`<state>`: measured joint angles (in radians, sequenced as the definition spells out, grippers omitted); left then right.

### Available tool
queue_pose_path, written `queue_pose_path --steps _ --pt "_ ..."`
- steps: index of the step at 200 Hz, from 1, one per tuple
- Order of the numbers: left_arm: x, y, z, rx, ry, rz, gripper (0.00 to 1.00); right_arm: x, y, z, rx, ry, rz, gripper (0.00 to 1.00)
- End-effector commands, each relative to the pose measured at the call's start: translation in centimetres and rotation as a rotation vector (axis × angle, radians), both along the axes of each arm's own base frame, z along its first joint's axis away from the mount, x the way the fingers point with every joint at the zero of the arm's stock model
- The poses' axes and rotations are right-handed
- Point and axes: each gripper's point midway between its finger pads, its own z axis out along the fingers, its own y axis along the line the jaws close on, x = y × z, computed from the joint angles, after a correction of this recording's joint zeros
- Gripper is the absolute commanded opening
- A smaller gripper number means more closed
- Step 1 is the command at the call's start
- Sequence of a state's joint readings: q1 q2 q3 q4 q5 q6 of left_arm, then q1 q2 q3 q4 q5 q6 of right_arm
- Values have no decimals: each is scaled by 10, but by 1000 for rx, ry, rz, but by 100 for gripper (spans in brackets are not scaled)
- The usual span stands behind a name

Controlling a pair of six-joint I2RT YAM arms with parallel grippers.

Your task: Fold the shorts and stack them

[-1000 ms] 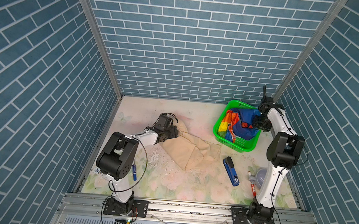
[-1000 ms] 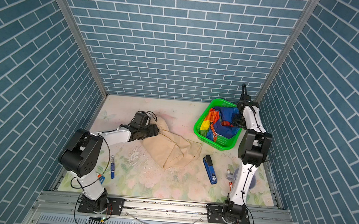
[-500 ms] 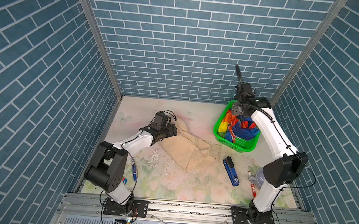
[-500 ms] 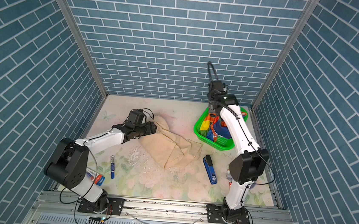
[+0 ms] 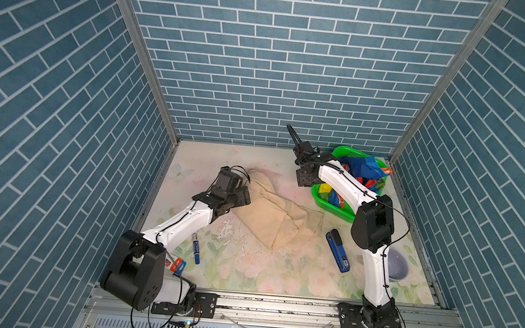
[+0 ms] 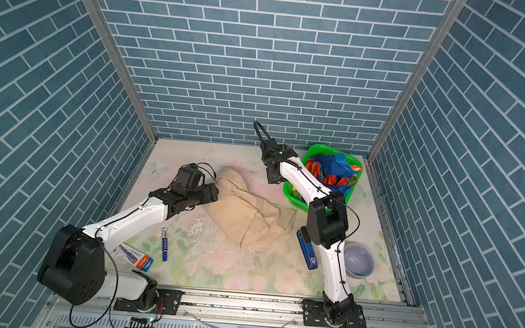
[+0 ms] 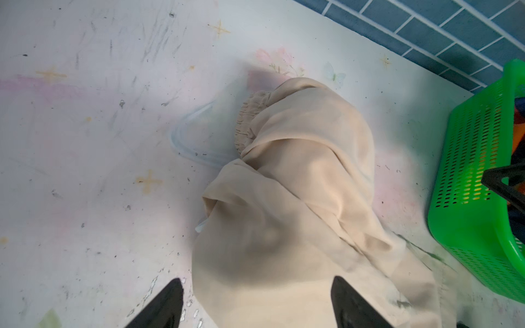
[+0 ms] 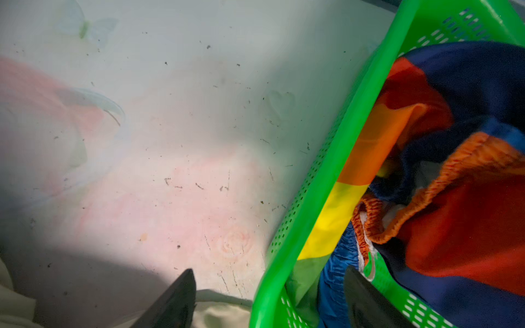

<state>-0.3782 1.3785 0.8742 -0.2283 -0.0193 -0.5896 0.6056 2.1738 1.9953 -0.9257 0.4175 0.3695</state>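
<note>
A: Where are the shorts?
B: The beige pair (image 5: pixel 269 217), limp, lies mid-frame on the worktop (image 5: pixel 244 277). The striped pair (image 5: pixel 364 170), likely slippery, sits in the basket (image 5: pixel 346 151), right of centre.
A: State of left hand (image 7: pixel 255 279) and right hand (image 8: pixel 269 269)?
B: Both released, empty. Grip each pair by its waistband (image 7: pixel 247 122).

Both top views were bright, evenly lit and sharp, their brick walls (image 5: pixel 47 120) splaying outward at 3 and 9 o'clock. Both wrist views were soft, the beige shorts (image 7: pixel 298 198) smeared, and a dark shadow covered part of the table (image 8: pixel 71 284) in the right one.
</note>
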Motion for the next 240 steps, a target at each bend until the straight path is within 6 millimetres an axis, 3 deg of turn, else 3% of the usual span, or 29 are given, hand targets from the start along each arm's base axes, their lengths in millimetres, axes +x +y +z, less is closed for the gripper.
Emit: queue_pose_path --steps 1,46,75,105,136,175,240 --pt "-7 9 -10 45 31 10 82 -6 4 -15 63 22 -20 73" --pt "-14 8 -25 35 62 10 82 -33 -16 -46 28 116 20 51" --pt "-17 9 -27 33 67 6 82 -59 -36 -46 -6 133 65 39" --pt "-21 10 -27 15 60 16 82 -84 -61 -43 -70 147 105 15" --pt "-27 12 -26 6 54 21 82 -106 -93 -43 -138 185 111 4" --pt "-28 12 -25 17 57 12 82 -123 -114 -49 -165 195 163 0" --pt "-26 13 -29 26 60 13 82 -115 -152 -64 -274 227 184 0"
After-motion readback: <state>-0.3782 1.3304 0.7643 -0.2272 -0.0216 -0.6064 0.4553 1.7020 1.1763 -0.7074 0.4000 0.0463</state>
